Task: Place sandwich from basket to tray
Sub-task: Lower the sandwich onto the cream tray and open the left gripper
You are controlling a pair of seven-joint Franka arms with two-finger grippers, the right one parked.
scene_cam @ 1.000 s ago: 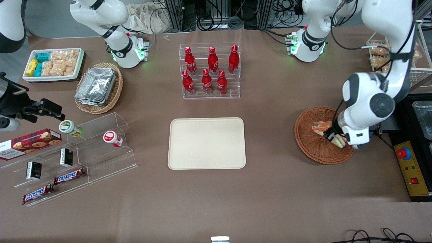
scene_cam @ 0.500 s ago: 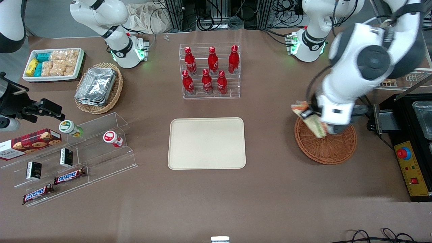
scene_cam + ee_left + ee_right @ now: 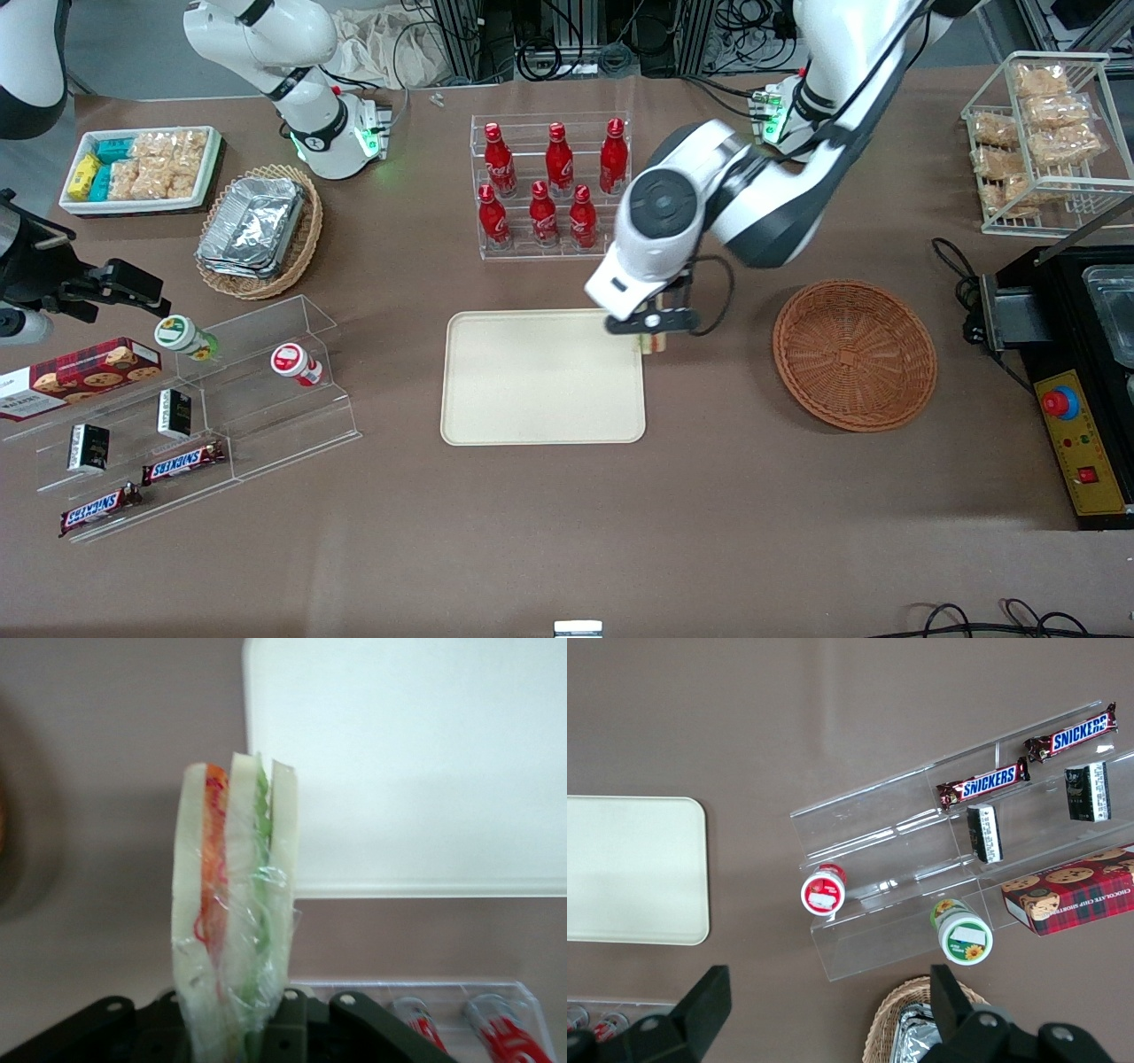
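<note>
Tray: flat cream-beige rectangular tray (image 3: 542, 377) at frame centre on the brown counter (image 3: 567, 532); nothing on it
Gripper: left arm's gripper (image 3: 653, 335) over the tray's upper right corner; jaws clamped on the sandwich
Sandwich: plastic-wrapped white-bread wedge sandwich (image 3: 235, 904), long axis pointing straight out from the jaws, just off the tray's edge
Basket: round reddish-brown wicker basket (image 3: 855, 354) at right, without the sandwich
Change: half a second ago the sandwich hung at the basket's rim; now carried to the tray

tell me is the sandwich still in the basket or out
Out. The basket holds nothing, and the tool, shut on the sandwich, hangs over the tray edge nearest the basket.
</note>
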